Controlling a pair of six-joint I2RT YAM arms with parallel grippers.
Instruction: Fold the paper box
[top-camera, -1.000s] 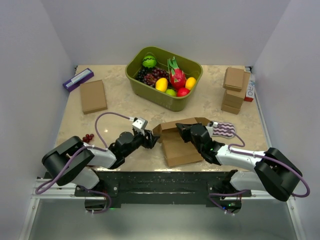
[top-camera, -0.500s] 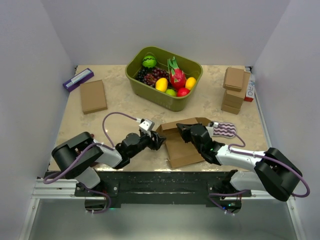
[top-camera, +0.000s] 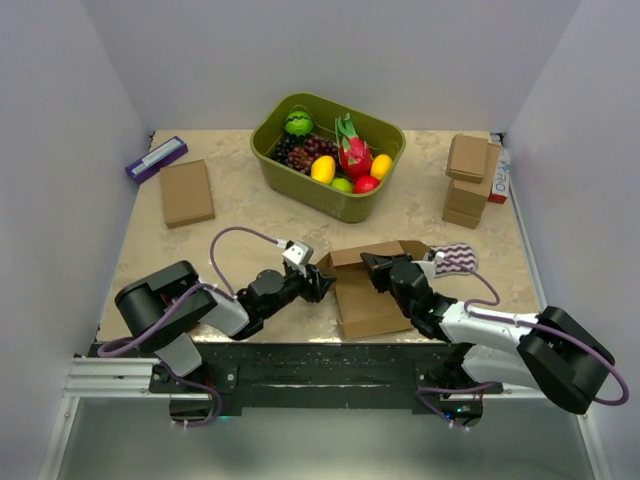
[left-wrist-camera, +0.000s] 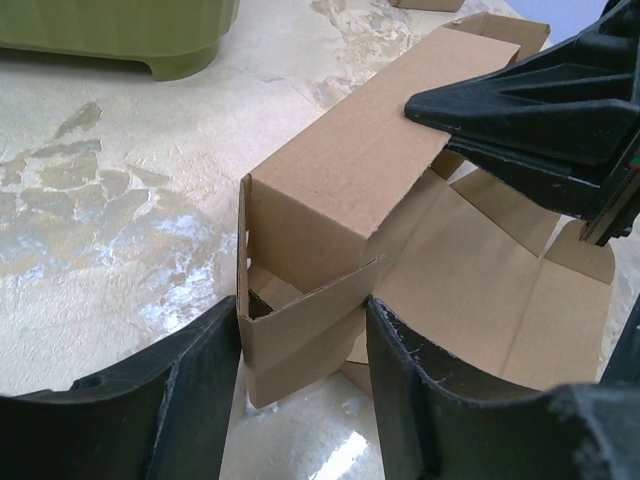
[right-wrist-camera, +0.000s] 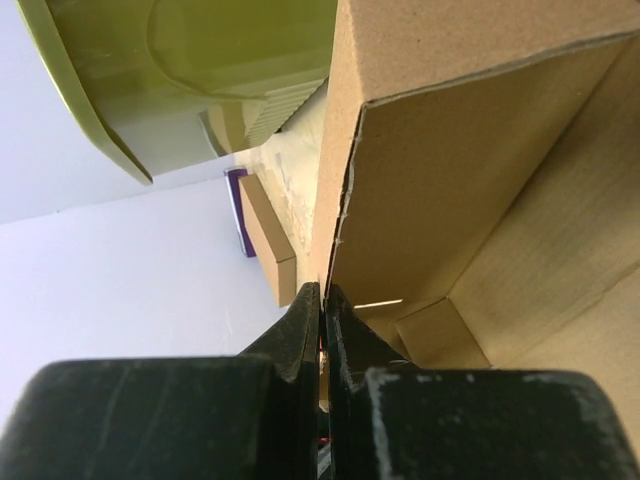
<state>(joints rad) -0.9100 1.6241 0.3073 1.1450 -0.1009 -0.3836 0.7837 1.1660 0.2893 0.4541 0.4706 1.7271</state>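
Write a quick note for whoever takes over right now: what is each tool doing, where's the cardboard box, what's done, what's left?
Left tool: open, fingers either side of the paper box's left end flap.
Right tool: shut, tip at the top edge of the raised far wall.
Box: on the table, between the arms.
Done: far wall and one end flap stand up.
Left: the other panels lie flat; fold and tuck them.

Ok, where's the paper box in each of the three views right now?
Top external: paper box low centre, between left gripper and right gripper.
Left wrist: paper box fills centre and right, near corner between the left gripper's fingers.
Right wrist: paper box fills the right half, wall upright.
Shared landmark: green basket beyond the box; top left in both wrist views.
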